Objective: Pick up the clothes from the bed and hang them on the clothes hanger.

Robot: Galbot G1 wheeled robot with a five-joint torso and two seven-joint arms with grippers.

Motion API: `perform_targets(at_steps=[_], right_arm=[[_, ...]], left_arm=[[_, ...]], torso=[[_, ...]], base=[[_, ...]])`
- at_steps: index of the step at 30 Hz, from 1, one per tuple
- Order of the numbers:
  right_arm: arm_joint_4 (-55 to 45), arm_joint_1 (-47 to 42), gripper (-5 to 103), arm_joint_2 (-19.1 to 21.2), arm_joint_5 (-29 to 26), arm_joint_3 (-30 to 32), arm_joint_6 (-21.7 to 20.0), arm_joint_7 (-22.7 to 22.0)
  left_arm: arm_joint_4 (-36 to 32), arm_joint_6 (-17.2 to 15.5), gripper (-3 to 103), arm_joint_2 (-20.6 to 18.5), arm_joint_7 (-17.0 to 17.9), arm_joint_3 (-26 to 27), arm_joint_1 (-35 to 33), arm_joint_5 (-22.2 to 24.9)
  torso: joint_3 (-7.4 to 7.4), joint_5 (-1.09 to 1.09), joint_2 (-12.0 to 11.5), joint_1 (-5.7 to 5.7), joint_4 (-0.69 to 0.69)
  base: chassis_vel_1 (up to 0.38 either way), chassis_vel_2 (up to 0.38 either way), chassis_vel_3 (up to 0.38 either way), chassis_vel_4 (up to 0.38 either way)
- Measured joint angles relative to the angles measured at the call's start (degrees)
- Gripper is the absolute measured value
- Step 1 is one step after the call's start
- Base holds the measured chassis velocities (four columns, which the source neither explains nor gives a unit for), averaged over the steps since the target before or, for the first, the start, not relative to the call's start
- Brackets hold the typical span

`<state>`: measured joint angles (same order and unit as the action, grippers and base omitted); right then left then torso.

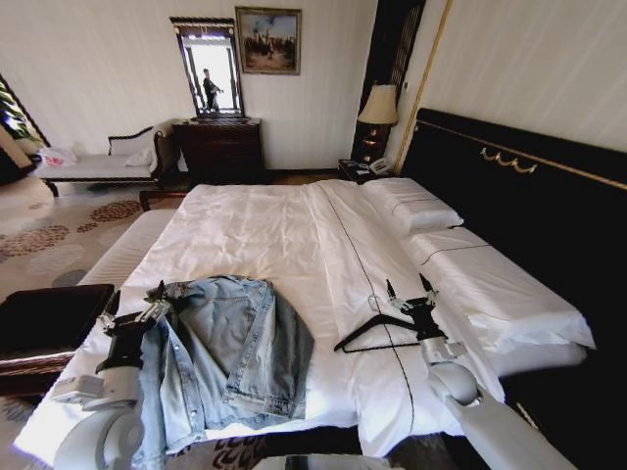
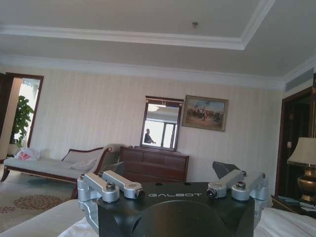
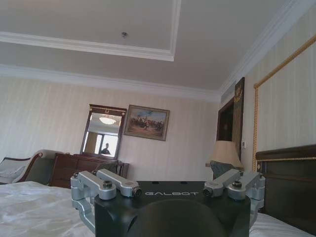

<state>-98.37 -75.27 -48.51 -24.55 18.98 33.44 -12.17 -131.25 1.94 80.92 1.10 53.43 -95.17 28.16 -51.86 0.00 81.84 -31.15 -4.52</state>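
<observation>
- Bed (image 1: 265,235): very wide, white-sheeted, spanning centre frame from 6 to 12 o'clock in head view; pillows and black headboard at 3 o'clock; serving as the work surface on which both task items lie within arm's reach.
- Denim jacket (image 1: 230,348): light-blue, crumpled, lying at 7 o'clock on the near edge of the mattress, one sleeve trailing over the bedside toward the robot; not yet lifted, placed close to the left arm, presumably for an easy first grasp.
- Clothes hanger (image 1: 377,331): thin, black, triangular, flat on the sheet at 5 o'clock, wire hook toward the far side of the bed; well apart from the jacket, no garment on it.
- Left gripper (image 1: 137,304): at 8 o'clock, just beside the jacket's collar end, pointing up the bed; fingers (image 2: 121,185) spread wide in wrist view, nothing between them.
- Right gripper (image 1: 411,292): at 4 o'clock, poised just over the hanger's pillow-side end, contact not discernible; fingers (image 3: 116,186) likewise spread apart, holding nothing.
- Stage, as judged: pick-up not begun; each arm stationed beside its own item.
</observation>
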Motion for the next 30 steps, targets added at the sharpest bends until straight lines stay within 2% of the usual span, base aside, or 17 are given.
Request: perform_targets(at_steps=[6,12,15,16,18,19,21,23,25,28,29,30], right_arm=[[0.43,1.08,100,-0.06,-0.67,-2.06,-0.50,-2.20],[1.19,3.73,100,0.87,1.07,-3.80,-0.78,-4.35],[1.07,6.81,100,4.80,1.40,-6.25,-1.49,-5.31],[1.07,6.81,100,4.80,1.40,-6.25,-1.49,-5.31],[1.35,9.64,100,9.62,2.03,-7.94,-3.59,-5.03],[1.35,9.64,100,9.62,2.03,-7.94,-3.59,-5.03],[1.39,10.31,100,15.05,1.32,-8.47,-6.47,-2.93],[1.74,11.19,100,19.81,-1.25,-9.16,-8.87,0.15],[2.03,11.72,100,21.28,-2.13,-9.63,-9.69,1.31],[3.21,12.26,100,26.62,-3.46,-10.68,-12.54,6.62],[4.55,12.90,100,28.51,-2.70,-11.61,-12.69,9.77],[4.55,12.90,100,28.51,-2.70,-11.61,-12.69,9.77]], left_arm=[[-0.46,-0.18,100,-0.39,0.00,-0.15,0.01,0.01],[-1.91,-1.08,100,-2.56,0.06,1.06,-0.35,0.64],[-3.41,-2.06,100,-3.32,0.28,1.75,-0.59,0.96],[-3.41,-2.06,100,-3.32,0.28,1.75,-0.59,0.96],[-4.17,-2.28,100,-3.23,0.29,1.43,-1.01,0.90],[-4.17,-2.28,100,-3.23,0.29,1.43,-1.01,0.90],[-4.30,-2.32,100,-3.45,0.29,0.29,-0.66,0.73],[-4.22,-2.32,100,-3.67,0.29,-0.71,-0.16,0.61],[-4.13,-2.29,100,-3.63,0.29,-0.94,-0.07,0.58],[-3.83,-2.18,100,-3.73,0.34,-1.42,0.44,0.59],[-3.80,-2.06,100,-3.73,0.35,-1.43,0.52,0.63],[-3.80,-2.06,100,-3.73,0.35,-1.43,0.52,0.63]], torso=[[0.00,0.00,0.00,0.00,0.00],[0.00,0.01,0.00,0.00,-0.01],[0.00,0.07,-0.01,0.00,-0.02],[0.00,0.07,-0.01,0.00,-0.02],[0.00,0.03,-0.01,-0.01,0.00],[0.00,0.03,-0.01,-0.01,0.00],[-0.01,0.00,0.00,0.00,0.03],[0.00,-0.04,0.00,0.00,-0.02],[0.00,-0.04,0.00,0.00,-0.01],[0.00,-0.01,0.00,0.01,0.01],[0.00,-0.02,0.00,0.01,-0.01],[0.00,-0.02,0.00,0.01,-0.01]], base=[[-0.035,-0.039,0.045,0.038],[-0.122,-0.126,0.125,0.112],[-0.090,-0.085,0.067,0.089],[-0.054,-0.055,0.044,0.078],[-0.027,-0.023,0.022,0.021],[0.000,0.000,0.000,0.000],[0.000,0.000,0.000,0.000],[0.000,0.000,0.000,0.000],[0.000,0.000,0.000,0.000],[0.000,0.000,0.000,0.000],[0.000,0.000,0.000,0.000],[0.000,0.000,0.000,0.000]])
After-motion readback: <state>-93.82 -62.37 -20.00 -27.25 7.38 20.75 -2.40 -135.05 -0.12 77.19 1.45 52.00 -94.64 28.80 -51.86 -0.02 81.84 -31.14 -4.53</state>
